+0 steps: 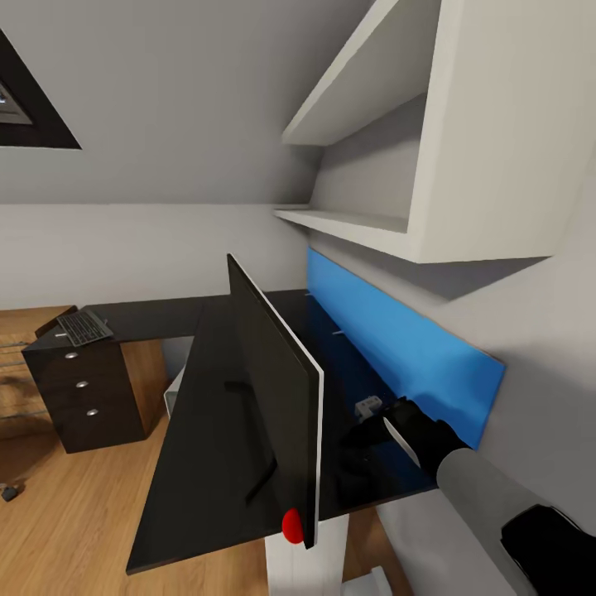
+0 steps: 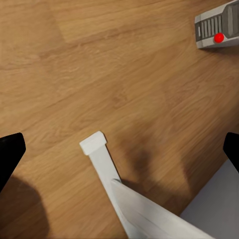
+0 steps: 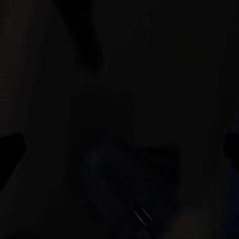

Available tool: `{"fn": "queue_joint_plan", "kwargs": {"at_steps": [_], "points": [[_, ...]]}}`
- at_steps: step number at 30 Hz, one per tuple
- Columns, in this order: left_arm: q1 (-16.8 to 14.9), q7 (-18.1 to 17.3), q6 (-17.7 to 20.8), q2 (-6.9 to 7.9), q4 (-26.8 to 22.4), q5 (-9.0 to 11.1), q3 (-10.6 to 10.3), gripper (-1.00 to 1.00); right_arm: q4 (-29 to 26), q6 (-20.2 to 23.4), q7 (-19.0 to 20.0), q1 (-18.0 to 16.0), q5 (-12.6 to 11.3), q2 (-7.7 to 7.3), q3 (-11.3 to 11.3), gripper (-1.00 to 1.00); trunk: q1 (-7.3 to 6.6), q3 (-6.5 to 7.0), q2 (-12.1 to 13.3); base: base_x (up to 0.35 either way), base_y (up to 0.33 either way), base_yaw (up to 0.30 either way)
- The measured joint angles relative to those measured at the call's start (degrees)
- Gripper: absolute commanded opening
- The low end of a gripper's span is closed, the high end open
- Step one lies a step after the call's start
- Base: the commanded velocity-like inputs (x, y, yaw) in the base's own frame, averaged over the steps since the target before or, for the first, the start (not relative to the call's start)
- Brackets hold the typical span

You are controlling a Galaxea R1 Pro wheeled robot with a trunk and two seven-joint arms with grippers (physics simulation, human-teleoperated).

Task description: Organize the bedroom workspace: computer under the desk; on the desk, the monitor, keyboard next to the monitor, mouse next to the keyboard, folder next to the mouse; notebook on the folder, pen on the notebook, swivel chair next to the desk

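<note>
Hidden: the right wrist view is almost wholly black; only dim dark shapes show, nothing nameable.
Right gripper [image 1: 382, 429]: lower right of the head view, its black wrist low over the glossy black desk top [image 1: 211, 389], behind the wide flat black-screened monitor [image 1: 273, 397]; the black fingers are in view, but I cannot tell its opening or any hold.
Monitor: upright at centre frame, seen nearly edge-on, red dot at its lower corner.
Keyboard [image 1: 84, 327]: slim dark grey, at the left edge, well apart from that gripper.
Left gripper [image 2: 119, 152]: black fingertips spread wide at the frame's sides, holding nothing, over light wood floor [image 2: 99, 74].
Computer [image 2: 219, 27]: light grey tower, upper right corner, cut off by the frame.
</note>
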Motion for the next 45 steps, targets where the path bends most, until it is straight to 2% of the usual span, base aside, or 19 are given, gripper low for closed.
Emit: {"fn": "queue_joint_plan", "kwargs": {"at_steps": [8, 15, 20, 45], "points": [[0.00, 0.00, 0.60, 0.11, 0.00, 0.01, 0.00, 1.00, 0.00, 0.07, 0.03, 0.06, 0.04, 0.07, 0.02, 1.00, 1.76, -1.44, -3.21, 0.000, 0.000, 0.000], [0.00, 0.00, 0.69, -0.03, 0.00, 0.12, 0.00, 1.00, 0.00, 0.09, 0.03, 0.08, 0.07, 0.08, 0.08, 1.00, 1.76, -1.44, -3.22, 0.000, 0.000, 0.000], [0.00, 0.00, 0.76, 0.01, 0.00, 0.03, 0.00, 1.00, 0.02, 0.14, 0.04, 0.08, 0.07, 0.12, 0.09, 1.00, 2.86, -2.34, -5.22, 0.000, 0.000, 0.000], [0.00, 0.39, -0.28, 0.39, 0.02, -0.95, 0.03, 1.00, 0.71, -0.40, 0.13, 0.11, 0.21, 0.07, 0.44, 1.00, 2.87, -2.34, -5.23, -0.032, 0.000, 0.000]]}}
